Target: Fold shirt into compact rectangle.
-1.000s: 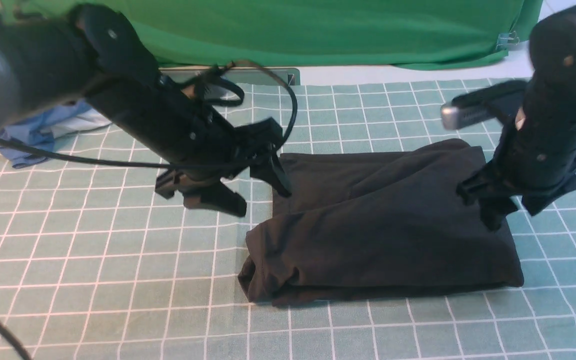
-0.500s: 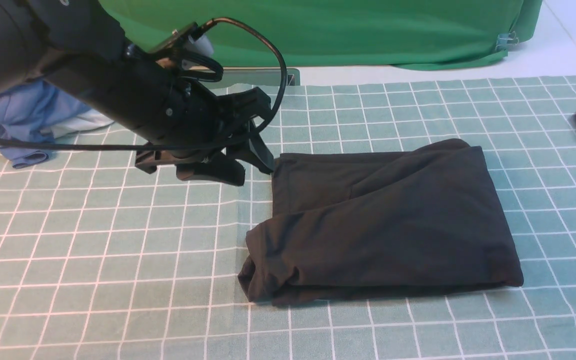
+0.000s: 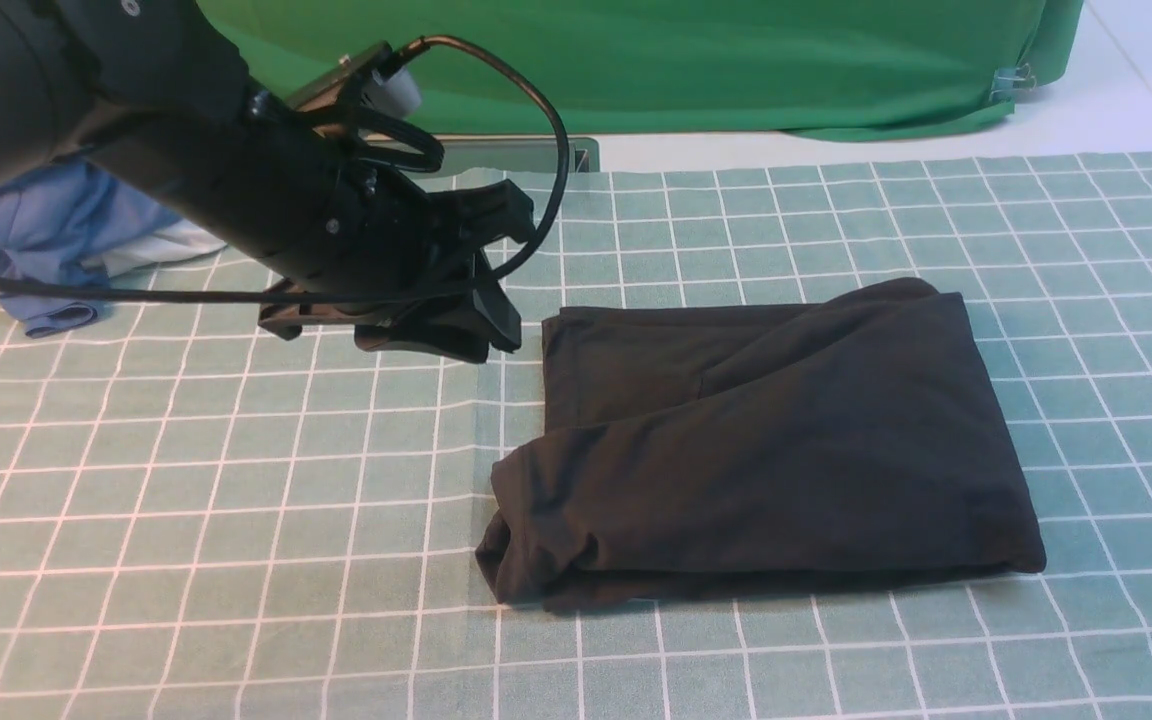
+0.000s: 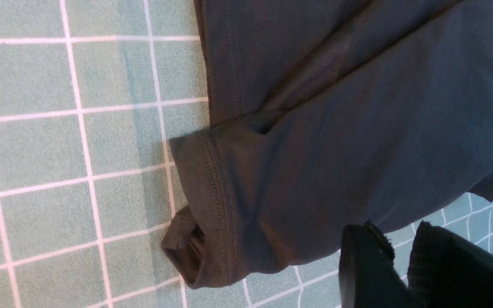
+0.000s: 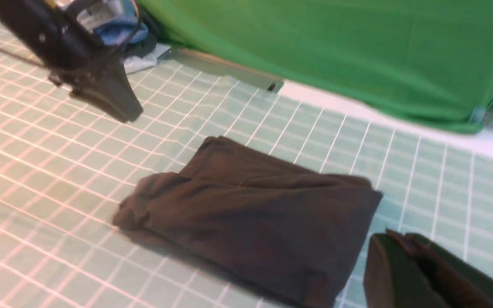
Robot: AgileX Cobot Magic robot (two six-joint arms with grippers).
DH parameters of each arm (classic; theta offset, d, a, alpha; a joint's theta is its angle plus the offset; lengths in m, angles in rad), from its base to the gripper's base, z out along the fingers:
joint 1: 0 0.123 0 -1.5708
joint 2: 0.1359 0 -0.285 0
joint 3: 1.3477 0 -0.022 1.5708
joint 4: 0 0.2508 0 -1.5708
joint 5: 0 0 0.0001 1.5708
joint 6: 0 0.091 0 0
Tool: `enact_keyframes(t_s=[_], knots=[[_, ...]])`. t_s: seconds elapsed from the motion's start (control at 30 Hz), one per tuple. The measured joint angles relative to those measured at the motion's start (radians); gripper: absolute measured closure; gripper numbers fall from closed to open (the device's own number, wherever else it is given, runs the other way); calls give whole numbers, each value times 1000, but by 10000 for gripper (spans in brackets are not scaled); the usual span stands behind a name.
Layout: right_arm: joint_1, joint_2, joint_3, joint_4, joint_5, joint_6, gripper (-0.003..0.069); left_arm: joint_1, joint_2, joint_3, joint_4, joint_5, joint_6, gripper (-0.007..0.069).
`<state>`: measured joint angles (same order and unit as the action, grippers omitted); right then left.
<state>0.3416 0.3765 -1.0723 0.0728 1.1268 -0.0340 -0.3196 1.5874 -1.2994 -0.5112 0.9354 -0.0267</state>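
Observation:
The black shirt [image 3: 766, 440] lies folded into a rough rectangle on the green checked cloth, with no print showing. It also fills the left wrist view, where the shirt [image 4: 336, 128] shows a stitched hem and a loose bulge at one corner. In the right wrist view the shirt [image 5: 255, 214] lies whole. My left gripper [image 3: 491, 340] hovers just left of the shirt's far left corner, clear of the fabric, and the left gripper [image 4: 396, 226] has its jaws a narrow gap apart and empty. My right gripper [image 5: 400, 235] is outside the front view, with its jaws together and empty, well away from the shirt.
A blue and white clothes heap [image 3: 66, 240] lies at the far left of the table. A green backdrop [image 3: 636, 60] hangs behind, with a grey metal bar [image 3: 526, 152] at its foot. The left arm's cable [image 3: 556, 150] loops above the gripper.
The right arm has pulled away from the shirt's right edge and left the front view. The left gripper has drawn back and up to the left, its jaws narrowing. The shirt lies still.

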Motion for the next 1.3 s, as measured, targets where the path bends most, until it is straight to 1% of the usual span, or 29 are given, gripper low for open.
enact_keyframes(t_s=[0.17, 0.27, 0.37, 0.57, 0.7, 0.73, 0.8, 0.9, 1.07, 1.3], knots=[[0, -178, 259, 17, -199, -21, 628, 0, 0, 0, 3, 25, 14, 544], [0, -235, 390, 22, -293, -19, 628, 0, 0, 0, 3, 26, 27, 575], [0, -242, 495, 23, -340, -18, 626, 0, 0, 0, 10, 26, 27, 590], [0, -241, 616, 25, -421, -13, 621, 0, 0, 0, 18, 8, 27, 590], [0, -243, 714, 25, -618, -13, 632, 0, 0, 0, 18, -11, 27, 590], [0, -243, 720, 25, -629, -13, 633, 0, 0, 0, 18, -12, 27, 590], [0, -246, 789, 25, -769, -14, 634, 0, 0, 0, 22, -15, 27, 590], [0, -246, 854, 25, -897, -15, 634, 0, 0, 0, 28, -29, 37, 590], [0, -246, 871, 25, -936, -15, 631, 0, 0, 0, 28, -60, 42, 590], [0, -246, 871, 25, -941, -14, 621, 0, 0, 0, 32, -104, 70, 590]])
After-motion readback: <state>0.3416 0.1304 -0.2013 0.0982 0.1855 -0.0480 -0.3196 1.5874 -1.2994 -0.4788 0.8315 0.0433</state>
